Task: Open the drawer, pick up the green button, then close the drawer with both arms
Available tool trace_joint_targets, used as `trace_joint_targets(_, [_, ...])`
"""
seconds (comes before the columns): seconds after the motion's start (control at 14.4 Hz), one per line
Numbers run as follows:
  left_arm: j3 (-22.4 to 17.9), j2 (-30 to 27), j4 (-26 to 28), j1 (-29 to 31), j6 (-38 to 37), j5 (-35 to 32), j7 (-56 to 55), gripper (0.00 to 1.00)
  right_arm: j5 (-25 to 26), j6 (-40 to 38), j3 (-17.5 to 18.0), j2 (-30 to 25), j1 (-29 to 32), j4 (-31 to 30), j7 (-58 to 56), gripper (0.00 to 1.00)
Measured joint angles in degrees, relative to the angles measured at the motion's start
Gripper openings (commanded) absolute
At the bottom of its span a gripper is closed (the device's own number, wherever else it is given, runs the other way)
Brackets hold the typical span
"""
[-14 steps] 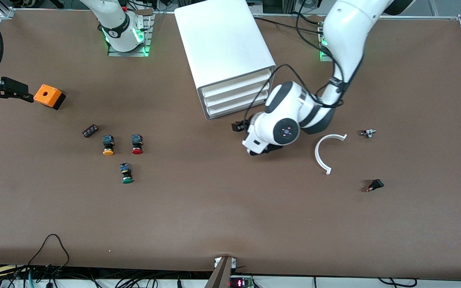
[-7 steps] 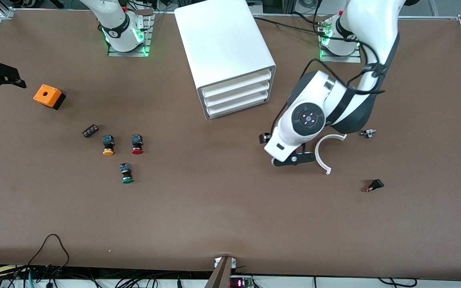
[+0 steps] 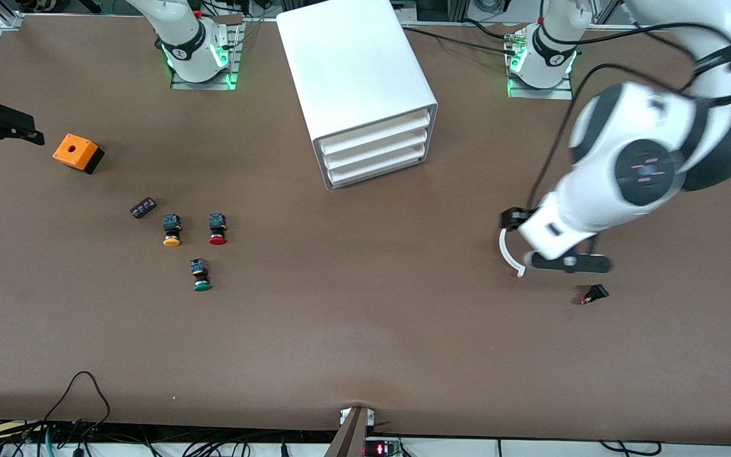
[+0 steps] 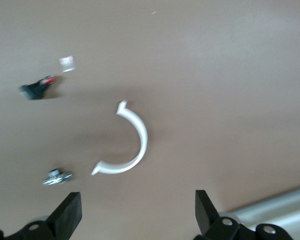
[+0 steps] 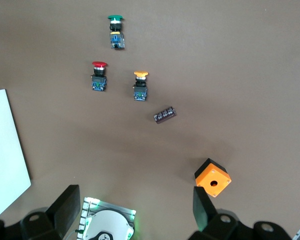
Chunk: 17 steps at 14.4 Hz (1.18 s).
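Note:
The white cabinet (image 3: 353, 76) stands between the two arm bases, and its lowest drawer (image 3: 378, 170) is shut like the two above it. The green-capped button (image 3: 201, 279) lies on the table, nearer the front camera than the yellow and red ones; the right wrist view shows the button (image 5: 115, 30) too. My left gripper (image 3: 567, 261) hangs open and empty over a white arc (image 3: 504, 249), its fingers (image 4: 69, 216) wide apart. My right gripper (image 3: 19, 127) is open and empty over the table's edge at the right arm's end, beside an orange box (image 3: 77, 152).
The yellow-capped button (image 3: 171, 231), the red-capped button (image 3: 217, 229) and a small dark part (image 3: 143, 207) lie close to the green one. A black-and-red piece (image 3: 594, 294) and a metal piece (image 4: 57, 176) lie by the white arc (image 4: 135, 145).
My left arm has swung away from the cabinet's front toward its own end of the table, ending over the white arc. The right gripper has shifted slightly by the orange box.

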State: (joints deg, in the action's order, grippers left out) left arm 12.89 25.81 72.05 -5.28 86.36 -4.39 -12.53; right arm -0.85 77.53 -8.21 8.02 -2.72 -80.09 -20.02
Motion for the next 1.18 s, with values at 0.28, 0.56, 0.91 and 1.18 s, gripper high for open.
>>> trace_joint_targets(0.28, [-0.04, -2.13, -3.18, 1.14, -6.42, -0.01, 3.51, 1.00, 0.00, 5.03, -0.02, -5.63, 0.05, -8.07, 0.00, 1.00])
trace_joint_targets(0.56, [-5.98, -10.26, 1.62, 1.90, -4.83, 0.21, 6.60, 1.00, 0.00, 5.05, 0.00, -7.91, -0.02, -10.73, 0.00, 1.00])
trace_joint_targets(0.91, [-11.18, -23.76, 19.27, 2.69, 5.62, 1.94, 11.01, 1.00, 0.00, 5.40, 0.00, -7.89, -0.06, -10.97, 0.00, 1.00])
trace_joint_targets(1.18, [-11.24, -28.42, 24.79, 2.38, 7.01, 4.28, 11.02, 1.00, 0.00, 5.53, -0.02, -7.89, -0.06, -10.97, 0.00, 1.00])
